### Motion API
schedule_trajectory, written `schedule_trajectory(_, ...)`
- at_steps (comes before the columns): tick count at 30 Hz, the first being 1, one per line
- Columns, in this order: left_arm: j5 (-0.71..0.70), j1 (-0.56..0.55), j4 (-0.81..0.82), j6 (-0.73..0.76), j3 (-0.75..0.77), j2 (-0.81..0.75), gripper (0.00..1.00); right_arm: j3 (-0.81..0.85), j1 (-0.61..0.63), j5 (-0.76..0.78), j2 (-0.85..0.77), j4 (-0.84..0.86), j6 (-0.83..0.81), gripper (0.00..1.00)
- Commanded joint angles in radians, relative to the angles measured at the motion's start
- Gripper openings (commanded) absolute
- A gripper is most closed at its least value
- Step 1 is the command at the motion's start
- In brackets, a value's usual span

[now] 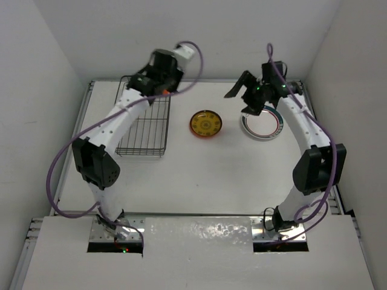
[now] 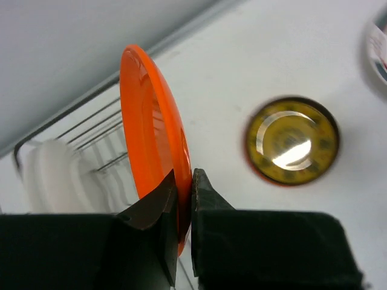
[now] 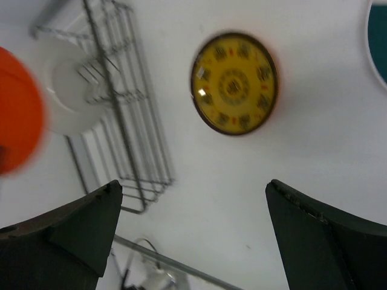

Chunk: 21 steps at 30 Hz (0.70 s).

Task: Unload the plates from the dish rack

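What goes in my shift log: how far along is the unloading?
Done: a yellow plate and a teal-rimmed white plate lie on the table. In hand: the left claw pinches an orange plate by the dish rack; the right claw is open. Left: two plain white plates in the rack.

One orange plate [image 2: 151,139] stands edgewise over dish rack [image 1: 145,130]; yellow plate [image 1: 207,123], ringed plate [image 1: 266,127] lie outside.

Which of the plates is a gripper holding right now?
The orange plate, pinched at its rim by the left gripper. The yellow plate and the ringed white plate lie flat on the table; two plain white plates are in the dish rack.
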Motion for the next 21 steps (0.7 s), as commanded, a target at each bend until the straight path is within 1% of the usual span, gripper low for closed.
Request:
schedule_trajectory(1,-0.127,-0.199,0.142,0.185,-0.144,-0.053,0.0,0.193,-0.047,-0.091,0.032,-0.031,0.105,0.99)
schedule_trajectory(2,-0.148,-0.265,0.164,0.211,-0.173,-0.061,0.0,0.227,-0.048,-0.096,0.049,-0.051,0.108,0.99)
schedule_trajectory(4,-0.19,-0.317,0.19,0.263,-0.218,-0.066,0.0,0.272,-0.048,-0.093,0.066,-0.067,0.117,0.99)
schedule_trajectory(5,-0.185,-0.337,0.192,0.269,-0.22,-0.063,0.0,0.266,-0.047,-0.094,0.063,-0.059,0.125,0.99)
schedule_trajectory(8,-0.167,-0.419,0.185,0.286,-0.206,-0.049,0.0,0.223,-0.035,-0.094,0.046,-0.048,0.13,0.99)
schedule_trajectory(12,-0.185,-0.473,0.19,0.291,-0.168,-0.024,0.0,0.171,0.011,-0.068,0.043,-0.096,0.064,0.98)
schedule_trajectory(13,-0.187,-0.489,0.181,0.293,-0.158,-0.011,0.0,0.146,0.03,-0.058,0.04,-0.108,0.051,0.96)
schedule_trajectory(15,-0.185,-0.503,0.172,0.293,-0.135,-0.001,0.0,0.084,0.039,-0.056,0.019,-0.084,0.047,0.94)
schedule_trajectory(19,-0.218,-0.531,0.173,0.297,-0.134,0.013,0.01,-0.006,0.048,-0.07,-0.026,-0.021,0.062,0.75)
schedule_trajectory(21,-0.231,-0.535,0.178,0.293,-0.137,0.014,0.02,-0.042,0.05,-0.077,-0.038,0.017,0.079,0.45)
